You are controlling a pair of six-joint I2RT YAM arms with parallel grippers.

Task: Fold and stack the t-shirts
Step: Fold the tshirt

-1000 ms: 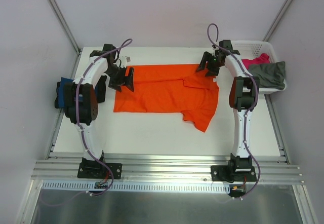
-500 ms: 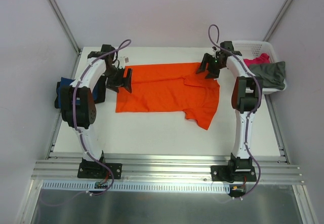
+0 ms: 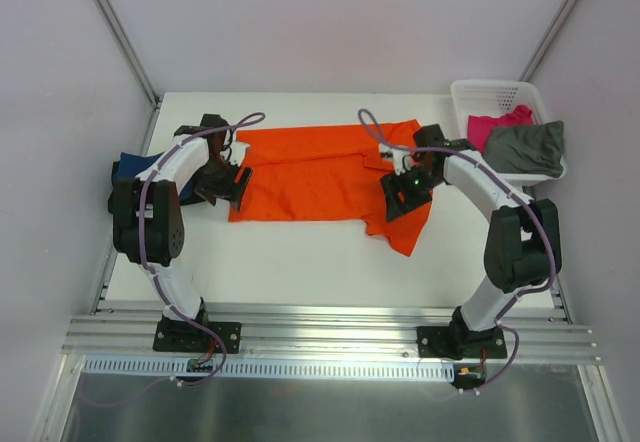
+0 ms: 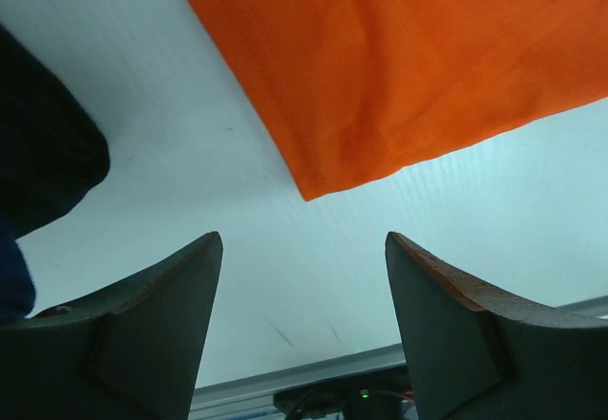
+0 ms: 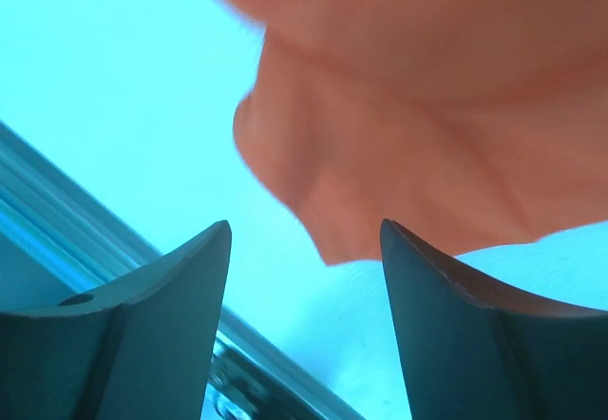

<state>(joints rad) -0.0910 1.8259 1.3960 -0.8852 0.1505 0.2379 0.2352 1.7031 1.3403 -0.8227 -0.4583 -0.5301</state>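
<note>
The bright orange t-shirt (image 3: pixel 320 172) lies spread flat across the middle of the table. My left gripper (image 3: pixel 236 188) is open and empty, just above the table at the shirt's near left corner. In the left wrist view that corner (image 4: pixel 380 87) lies just ahead of the gripper (image 4: pixel 304 325). My right gripper (image 3: pixel 398 198) is open and empty over the shirt's right sleeve. In the right wrist view the sleeve edge (image 5: pixel 427 116) hangs blurred ahead of the gripper (image 5: pixel 304 325). The navy blue t-shirt (image 3: pixel 126 168) lies at the table's left edge. The magenta pink t-shirt (image 3: pixel 500 122) and the grey-olive t-shirt (image 3: pixel 530 148) lie in the basket.
The white lattice basket (image 3: pixel 480 90) stands at the far right corner. A metal rail (image 3: pixel 320 324) runs along the near edge. Grey walls enclose the table on three sides. A dark cloth edge (image 4: pixel 43 154) shows at the left of the left wrist view.
My right gripper has moved from the shirt's far edge near the collar to over the right sleeve. My left gripper has moved nearer, to the shirt's near left corner.
</note>
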